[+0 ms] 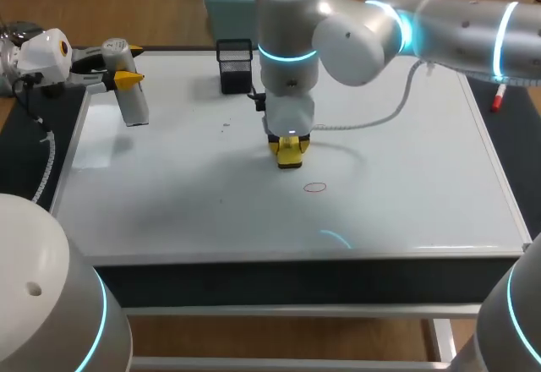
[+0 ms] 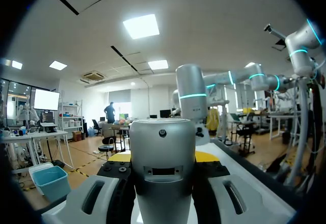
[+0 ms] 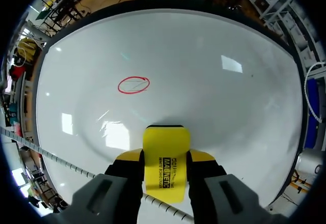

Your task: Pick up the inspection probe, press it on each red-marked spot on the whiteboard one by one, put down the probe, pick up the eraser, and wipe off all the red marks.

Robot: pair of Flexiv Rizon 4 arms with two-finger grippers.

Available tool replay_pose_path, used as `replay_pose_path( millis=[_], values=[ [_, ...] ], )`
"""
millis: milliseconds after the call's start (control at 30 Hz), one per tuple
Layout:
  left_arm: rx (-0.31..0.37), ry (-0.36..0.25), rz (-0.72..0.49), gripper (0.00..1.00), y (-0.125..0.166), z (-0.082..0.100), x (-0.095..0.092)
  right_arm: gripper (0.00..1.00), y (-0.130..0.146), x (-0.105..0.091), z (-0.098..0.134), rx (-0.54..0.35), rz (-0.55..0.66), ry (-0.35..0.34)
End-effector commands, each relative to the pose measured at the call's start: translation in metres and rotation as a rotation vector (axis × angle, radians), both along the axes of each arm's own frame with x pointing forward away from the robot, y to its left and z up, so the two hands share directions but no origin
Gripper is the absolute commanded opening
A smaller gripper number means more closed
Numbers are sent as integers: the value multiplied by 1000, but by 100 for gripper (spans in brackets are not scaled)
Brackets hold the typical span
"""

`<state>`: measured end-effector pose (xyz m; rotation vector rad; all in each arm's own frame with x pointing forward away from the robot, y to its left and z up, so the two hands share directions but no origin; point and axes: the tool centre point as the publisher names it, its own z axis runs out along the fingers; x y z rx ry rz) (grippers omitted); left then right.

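**Gripping the eraser on the whiteboard, red ring close by**

Right gripper (image 3: 164,175) is clenched on the yellow eraser (image 1: 289,152), planted mid-whiteboard (image 1: 406,177). One red circle mark (image 1: 315,188) sits near it at five o'clock, untouched. Over at the board's ten o'clock corner, the left gripper (image 1: 127,77) clasps the silver inspection probe (image 2: 162,173) from both sides. A black mesh pen cup (image 1: 235,66) stands at the far edge.
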<state>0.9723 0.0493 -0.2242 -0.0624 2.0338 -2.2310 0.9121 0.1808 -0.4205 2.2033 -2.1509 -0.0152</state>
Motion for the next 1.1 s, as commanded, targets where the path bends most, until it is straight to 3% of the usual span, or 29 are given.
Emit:
replay_pose_path(
  millis=[33, 267, 467, 1100],
  values=[
    [1, 0, 0, 0, 0, 1, 0, 0, -16, 0, 20, 32, 3, -8],
    [1, 0, 0, 0, 0, 1, 0, 0, -40, 17, 37, 82, -2, 8],
    [1, 0, 0, 0, 0, 1, 0, 0, -62, 32, 42, 72, -3, 7],
    [1, 0, 0, 0, 0, 1, 0, 0, -161, 97, 40, 76, -157, -14]
  ],
)
